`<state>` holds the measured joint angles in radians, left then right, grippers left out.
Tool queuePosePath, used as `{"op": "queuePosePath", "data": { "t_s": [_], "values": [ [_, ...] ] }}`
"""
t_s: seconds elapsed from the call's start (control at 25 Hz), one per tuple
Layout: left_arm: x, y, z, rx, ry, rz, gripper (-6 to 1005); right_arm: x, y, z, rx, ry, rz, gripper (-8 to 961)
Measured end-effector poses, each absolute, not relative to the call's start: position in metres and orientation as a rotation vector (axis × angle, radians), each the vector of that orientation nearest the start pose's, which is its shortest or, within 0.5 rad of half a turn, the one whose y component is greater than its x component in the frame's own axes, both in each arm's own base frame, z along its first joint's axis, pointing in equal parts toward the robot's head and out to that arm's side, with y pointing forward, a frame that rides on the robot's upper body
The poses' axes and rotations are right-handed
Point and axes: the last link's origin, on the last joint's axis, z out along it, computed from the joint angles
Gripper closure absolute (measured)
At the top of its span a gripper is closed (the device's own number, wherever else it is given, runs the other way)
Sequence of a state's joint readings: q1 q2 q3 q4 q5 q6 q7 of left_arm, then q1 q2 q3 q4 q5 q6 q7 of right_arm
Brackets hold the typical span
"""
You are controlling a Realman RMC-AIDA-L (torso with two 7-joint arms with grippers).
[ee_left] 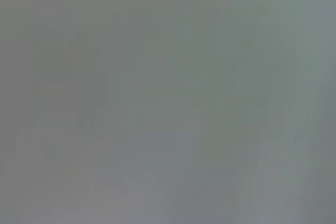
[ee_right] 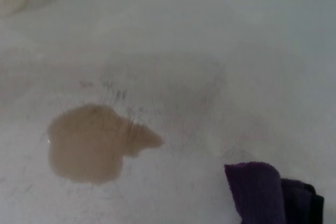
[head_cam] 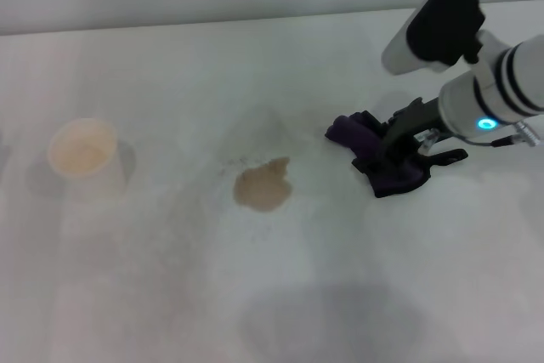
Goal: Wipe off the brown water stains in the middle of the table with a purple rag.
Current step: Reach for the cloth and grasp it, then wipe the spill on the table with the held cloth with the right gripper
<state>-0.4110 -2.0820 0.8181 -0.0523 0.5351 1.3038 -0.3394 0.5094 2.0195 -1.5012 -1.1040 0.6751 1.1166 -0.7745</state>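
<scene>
Brown water stains (head_cam: 263, 186) mid-surface (head_cam: 382, 295), purple rag (head_cam: 387, 163) beside under right gripper (head_cam: 393, 152), jaws' state unclear, paper cup (head_cam: 82, 152) near left edge holding pale liquid.

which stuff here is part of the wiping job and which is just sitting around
Part of the job:
- brown stain, mid-table, not yet wiped
- purple rag, to the stain's right, apart from it
- right gripper, down on the rag
- table

Just lying about:
- paper cup, far left, away from the stain

The left arm is not in view.

head high, right wrist near brown water stains (head_cam: 263, 187)
</scene>
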Motion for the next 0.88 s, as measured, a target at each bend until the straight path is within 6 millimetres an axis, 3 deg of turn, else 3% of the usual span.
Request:
{"op": "queuePosePath", "data": {
  "t_s": [0.44,0.64,0.76,0.88],
  "values": [
    [-0.368,0.296,0.013,-1.449,-0.657,-0.743,109,0.255,0.378,-0.023,-2.471,0.786,-0.359,384],
    [-0.372,0.29,0.013,-1.446,-0.657,-0.723,109,0.257,0.377,-0.024,-2.476,0.782,-0.372,624],
    [-0.376,0.286,0.013,-1.443,-0.659,-0.707,109,0.252,0.378,-0.025,-2.486,0.771,-0.361,825],
    [-0.377,0.284,0.013,-1.442,-0.659,-0.699,109,0.234,0.375,-0.033,-2.543,0.723,-0.323,845]
  ]
}}
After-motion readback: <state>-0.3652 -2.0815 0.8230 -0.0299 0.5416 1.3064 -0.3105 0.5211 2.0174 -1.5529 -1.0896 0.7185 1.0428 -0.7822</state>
